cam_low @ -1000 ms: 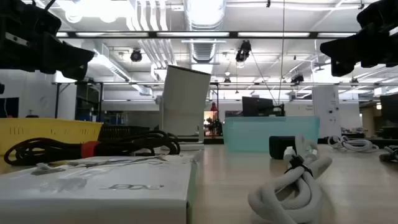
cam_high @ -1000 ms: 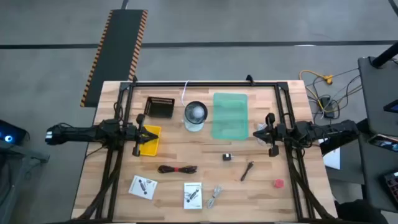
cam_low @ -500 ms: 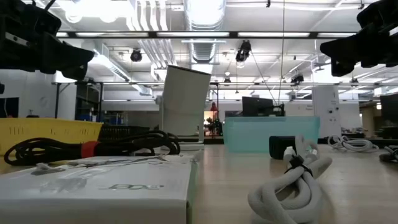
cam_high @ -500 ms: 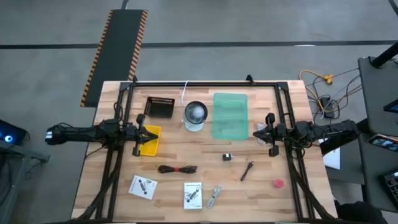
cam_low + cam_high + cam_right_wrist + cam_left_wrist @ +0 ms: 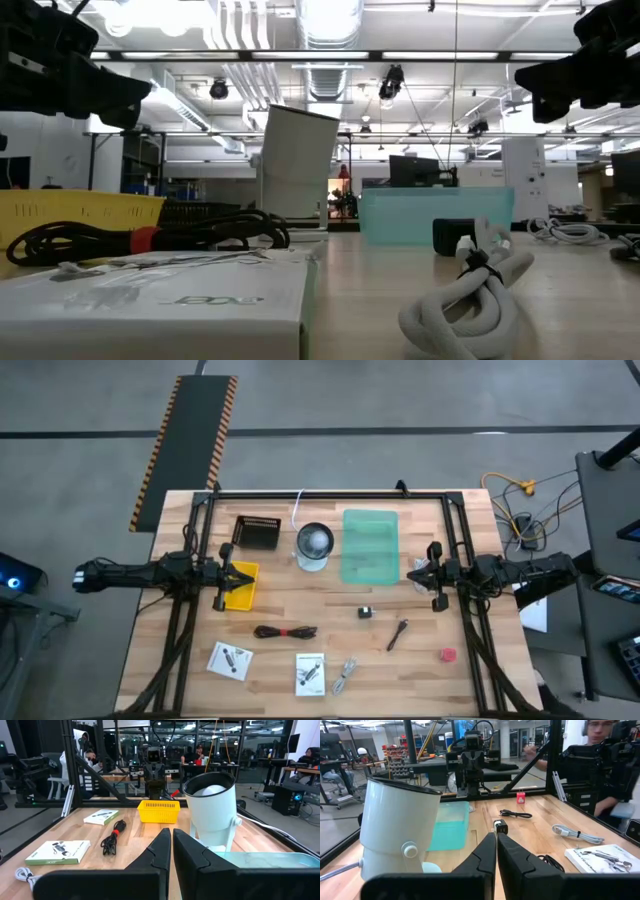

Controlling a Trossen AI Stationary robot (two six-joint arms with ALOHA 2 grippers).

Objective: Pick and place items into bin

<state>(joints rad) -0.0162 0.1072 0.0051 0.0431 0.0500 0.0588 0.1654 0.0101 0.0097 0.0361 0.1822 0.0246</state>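
Both arms hang level above the table, the left gripper (image 5: 222,573) over the yellow bin (image 5: 240,586), the right gripper (image 5: 432,574) beside the teal tray (image 5: 369,546), each with jaws together. The cables (image 5: 285,632), cube (image 5: 366,613), lump (image 5: 447,655) and boxes (image 5: 229,660) lie along the near side.

This is a robotics lab or workshop. A light wooden worktable (image 5: 420,670) carries a black metal frame (image 5: 330,495), over a grey concrete floor (image 5: 400,400). Behind it are exposed ceiling ducts (image 5: 330,25) and desks with monitors (image 5: 270,765).
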